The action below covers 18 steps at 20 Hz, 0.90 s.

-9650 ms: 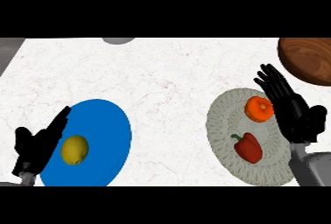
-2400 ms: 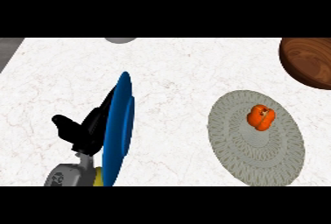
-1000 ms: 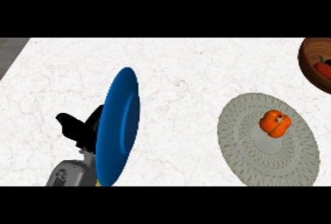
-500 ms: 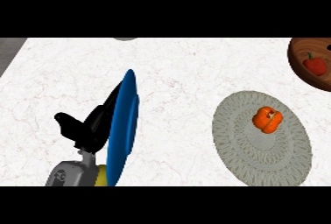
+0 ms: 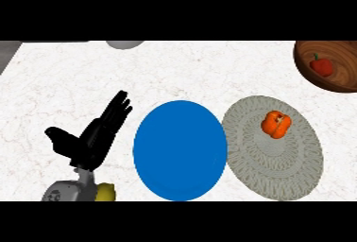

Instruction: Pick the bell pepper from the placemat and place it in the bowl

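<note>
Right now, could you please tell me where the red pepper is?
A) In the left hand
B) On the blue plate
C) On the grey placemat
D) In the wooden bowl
D: the red pepper lies inside the wooden bowl at the upper right, while only the orange pepper sits on the grey placemat.

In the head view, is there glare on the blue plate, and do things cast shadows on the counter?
Head view: the blue plate is flat blue, without glare; no clear shadow shows on the counter beside it or beside the left hand; only the bowl shows some shading inside.
</note>
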Each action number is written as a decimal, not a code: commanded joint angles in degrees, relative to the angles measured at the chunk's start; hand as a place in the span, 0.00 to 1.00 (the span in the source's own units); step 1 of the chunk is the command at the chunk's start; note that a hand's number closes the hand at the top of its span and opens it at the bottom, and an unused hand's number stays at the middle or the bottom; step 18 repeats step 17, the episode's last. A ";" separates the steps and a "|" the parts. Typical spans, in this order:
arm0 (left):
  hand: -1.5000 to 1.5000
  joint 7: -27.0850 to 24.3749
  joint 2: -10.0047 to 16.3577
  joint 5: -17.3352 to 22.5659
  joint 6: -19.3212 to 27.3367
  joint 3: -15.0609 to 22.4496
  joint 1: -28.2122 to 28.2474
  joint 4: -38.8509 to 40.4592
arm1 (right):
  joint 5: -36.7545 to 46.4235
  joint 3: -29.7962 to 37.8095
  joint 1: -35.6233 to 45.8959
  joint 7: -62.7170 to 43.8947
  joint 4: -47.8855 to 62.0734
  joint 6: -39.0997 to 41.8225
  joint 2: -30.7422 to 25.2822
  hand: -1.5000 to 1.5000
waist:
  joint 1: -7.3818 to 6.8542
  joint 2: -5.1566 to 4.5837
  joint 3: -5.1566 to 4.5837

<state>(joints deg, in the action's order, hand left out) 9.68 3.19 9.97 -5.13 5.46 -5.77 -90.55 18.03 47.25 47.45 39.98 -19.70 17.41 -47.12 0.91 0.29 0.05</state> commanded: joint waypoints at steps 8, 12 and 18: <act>0.50 -2.65 1.15 0.09 0.25 -2.54 3.59 0.69 | -9.07 4.18 -26.75 14.40 -12.34 17.70 1.36 1.00 | 4.44 1.15 -0.26; 0.50 -2.84 1.06 0.10 1.02 -3.04 5.81 -0.61 | -11.84 4.33 -37.28 15.50 -16.70 22.45 3.91 1.00 | 5.81 1.48 -0.29; 0.50 -0.65 2.33 0.97 0.80 -4.12 4.52 -2.08 | -11.18 -0.71 -50.80 19.54 -24.81 23.50 10.73 1.00 | 6.50 1.34 -0.18</act>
